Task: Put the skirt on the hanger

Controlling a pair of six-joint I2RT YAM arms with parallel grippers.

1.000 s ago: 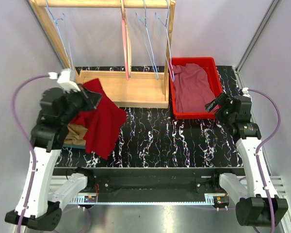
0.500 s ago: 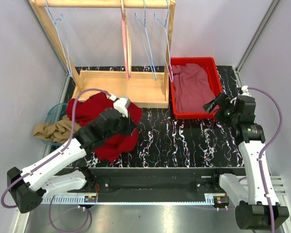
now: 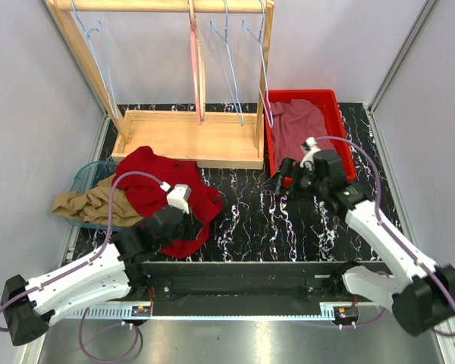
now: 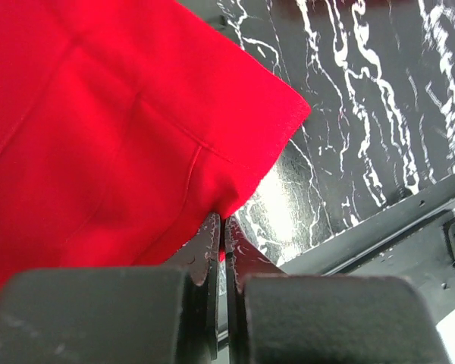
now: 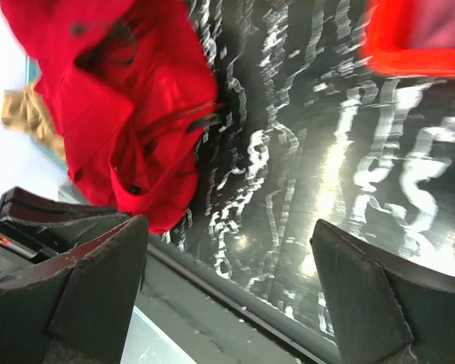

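Note:
The red skirt [image 3: 155, 178] lies crumpled on the black marbled table, left of centre. My left gripper [image 3: 188, 230] sits low at the skirt's near edge. In the left wrist view the jaws [image 4: 222, 221] are pressed together on a fold of the skirt [image 4: 121, 129]. My right gripper [image 3: 277, 182] hovers open and empty over the table just in front of the red bin. Its wrist view looks across at the skirt [image 5: 129, 98] between wide-spread fingers [image 5: 98, 288]. A pink hanger [image 3: 195, 68] and blue wire hangers [image 3: 231, 68] hang on the wooden rack at the back.
The red bin [image 3: 341, 144] at the back right holds a mauve garment [image 3: 299, 129]. A clear blue basin [image 3: 87, 176] at the left edge holds a tan garment [image 3: 91, 205]. The rack's wooden base [image 3: 189, 140] stands behind the skirt. A metal rail runs along the table's near edge.
My left arm has dropped low and pulled back toward the near edge, laying the skirt on the table. My right arm has swung left from beside the bin to the table's middle.

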